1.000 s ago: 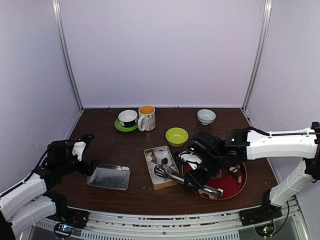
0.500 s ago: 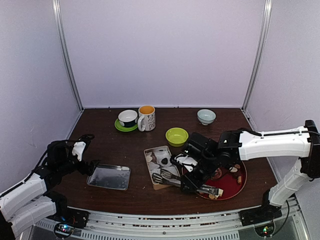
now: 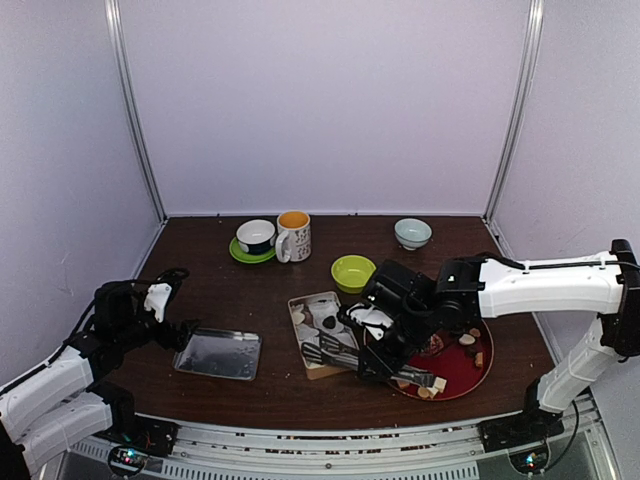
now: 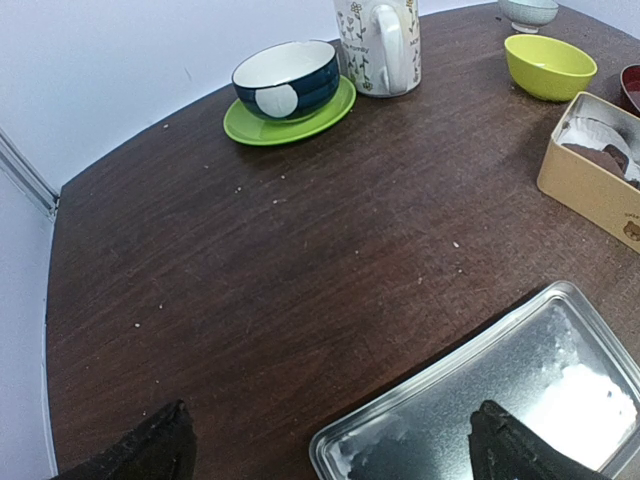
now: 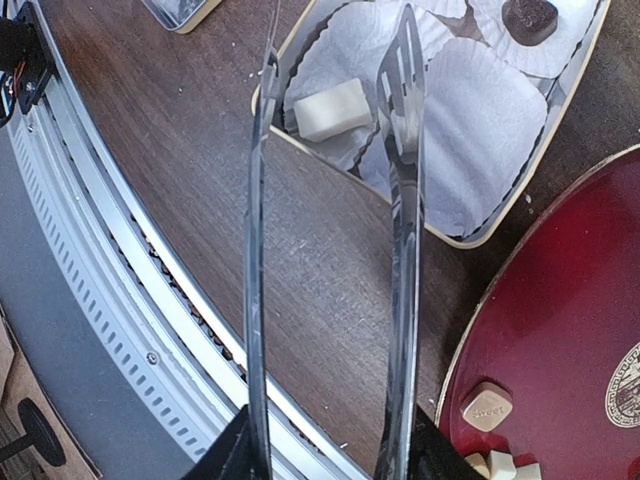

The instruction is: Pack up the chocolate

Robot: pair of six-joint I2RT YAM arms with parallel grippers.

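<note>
My right gripper is shut on the handle end of long metal tongs. The tongs' two arms stand apart, their tips over the tan box of white paper cups. A white chocolate piece lies in one cup just between the tips, and a dark piece sits in another cup. More chocolate rests on the red plate. My left gripper is open above the corner of a metal tray.
A blue bowl on a green saucer, a flowered mug, a lime bowl and a pale blue bowl stand at the back. The metal tray lies front left. The table's front edge is close below the tongs.
The right arm has moved left, carrying the tongs' tips over the box. The tongs' arms have spread apart. The left arm has not moved.
</note>
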